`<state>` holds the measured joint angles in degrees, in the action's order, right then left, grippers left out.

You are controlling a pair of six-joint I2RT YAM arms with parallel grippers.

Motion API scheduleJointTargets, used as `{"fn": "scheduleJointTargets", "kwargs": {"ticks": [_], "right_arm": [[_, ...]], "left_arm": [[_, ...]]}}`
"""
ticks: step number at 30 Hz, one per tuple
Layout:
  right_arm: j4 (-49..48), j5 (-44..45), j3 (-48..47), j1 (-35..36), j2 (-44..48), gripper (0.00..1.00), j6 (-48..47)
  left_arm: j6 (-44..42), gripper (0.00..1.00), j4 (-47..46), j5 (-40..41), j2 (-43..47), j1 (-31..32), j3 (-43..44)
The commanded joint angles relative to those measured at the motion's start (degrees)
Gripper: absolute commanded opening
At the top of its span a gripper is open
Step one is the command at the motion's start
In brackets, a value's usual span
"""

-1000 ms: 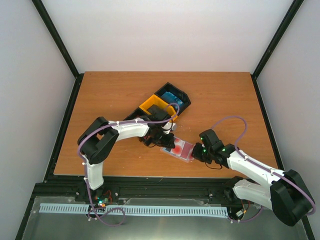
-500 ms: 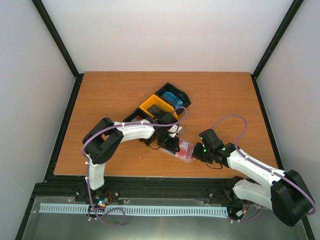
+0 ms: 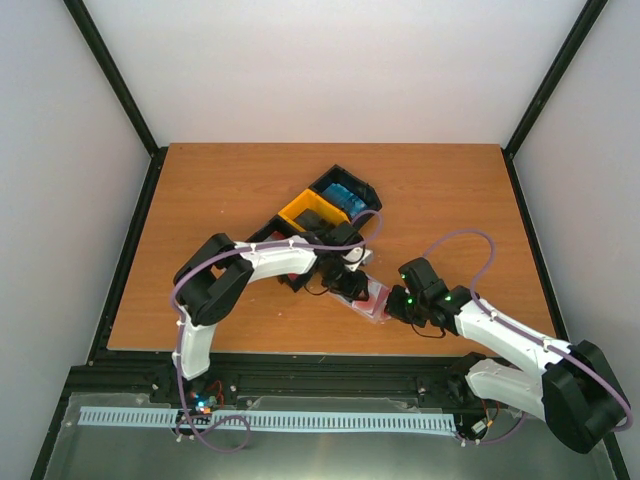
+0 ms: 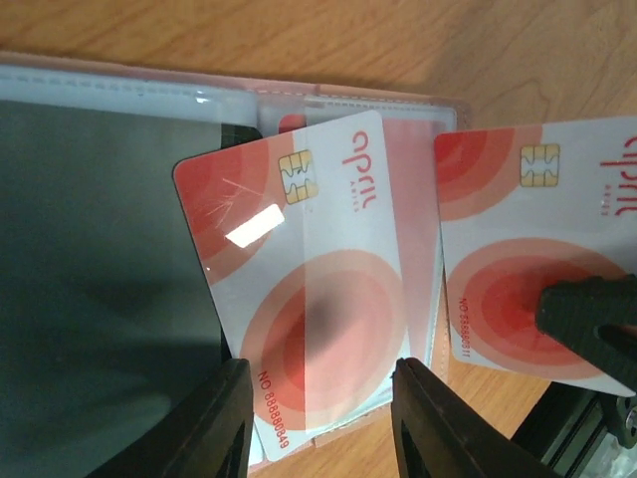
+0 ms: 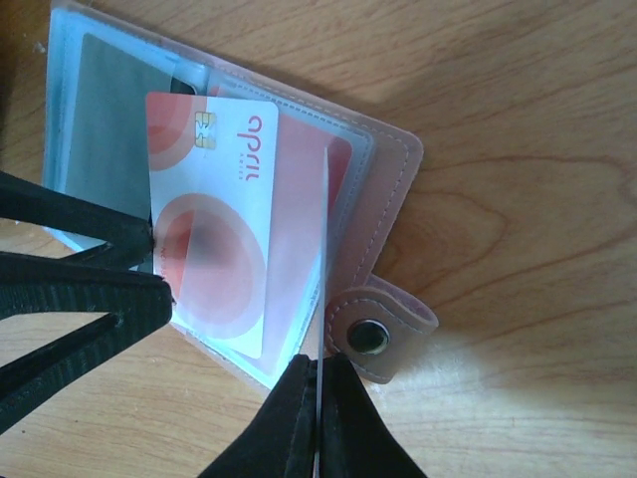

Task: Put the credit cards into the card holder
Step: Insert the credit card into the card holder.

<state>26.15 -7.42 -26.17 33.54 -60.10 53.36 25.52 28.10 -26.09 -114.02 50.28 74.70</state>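
Observation:
The pinkish card holder (image 5: 383, 189) lies open on the table, its snap stud (image 5: 370, 337) on the tab; it also shows in the top view (image 3: 377, 301). A red-and-white card (image 4: 299, 289) lies tilted on its translucent pockets, partly under a pocket's flap. A dark card (image 4: 100, 259) sits in the left pocket. My left gripper (image 4: 318, 383) is open, its fingers straddling that red-and-white card's near end. My right gripper (image 5: 318, 363) is shut on a second red-and-white card (image 4: 528, 239), seen edge-on (image 5: 322, 249) in the right wrist view and held over the holder's right side.
A yellow bin (image 3: 312, 212) and a black bin (image 3: 368, 205) holding blue cards (image 3: 345, 194) stand just behind the holder. My two arms meet over the holder near the table's front edge (image 3: 300, 348).
My left gripper has moved right, onto the card holder, and now covers most of it in the top view. The right arm has barely moved.

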Motion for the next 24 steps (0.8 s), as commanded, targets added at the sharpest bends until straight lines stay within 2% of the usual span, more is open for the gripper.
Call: {"fn": "scheduleJointTargets", "kwargs": {"ticks": [1, 9, 13, 20, 22, 24], "right_arm": [[0.5, 1.4, -0.4, 0.5, 1.0, 0.03, 0.0], [0.6, 1.6, -0.2, 0.5, 0.9, 0.03, 0.0], [0.5, 1.5, -0.2, 0.5, 0.7, 0.03, 0.0], [0.4, 1.5, -0.2, 0.4, 0.7, 0.03, 0.1], [0.3, 1.5, -0.2, 0.5, 0.7, 0.03, 0.1], [0.2, 1.4, -0.3, 0.5, 0.5, 0.03, 0.0]], "left_arm": [[1.5, 0.41, 1.9, 4.6, -1.5, 0.6, 2.7], [4.1, 0.45, 1.3, 8.8, 1.1, 0.6, 1.7], [3.6, 0.45, -1.0, 7.3, 2.1, 0.6, 1.5], [4.2, 0.27, -2.4, 7.1, 2.0, 0.6, 2.1], [4.3, 0.29, -2.3, 8.3, 2.1, 0.6, 2.4], [4.5, 0.37, -2.1, 9.6, 2.1, 0.6, 2.7]]}}
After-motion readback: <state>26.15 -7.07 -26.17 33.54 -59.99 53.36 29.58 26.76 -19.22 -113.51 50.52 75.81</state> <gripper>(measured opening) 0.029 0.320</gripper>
